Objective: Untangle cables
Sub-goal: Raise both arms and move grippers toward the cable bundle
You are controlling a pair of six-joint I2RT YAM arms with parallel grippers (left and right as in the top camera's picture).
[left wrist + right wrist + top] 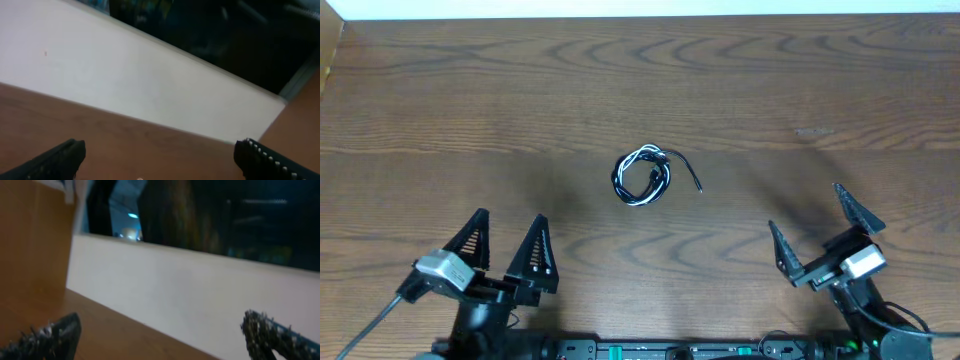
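Tabletop [470, 100]: brown wood grain, filling nearly the whole overhead view. A white panel [620, 8] runs along the far edge. Both wrist views show this panel as a pale upright band where the wood ends, with a dark background behind it.

Cables [643, 176]: one small bundle, white and black strands wound together in a loose coil. It lies flat at about the middle of the tabletop. One thin black end trails out of the coil toward the right edge. Bare wood surrounds the coil on every side, and it is well apart from all four edges.

Left gripper [510, 215]: near the near edge, toward the left corner. Its fingers are spread fully apart, tips pointing toward the far edge, with nothing between them. It is well apart from the coil, with open wood in between.

Right gripper [804, 206]: near the near edge, toward the right corner. It is angled, with the tips leaning toward the far edge. Its fingers are also spread wide and hold nothing. It too is well apart from the coil.

The coil sits between the two grippers from left to right, and farther from the near edge than either. The black end points roughly toward the right gripper's side.
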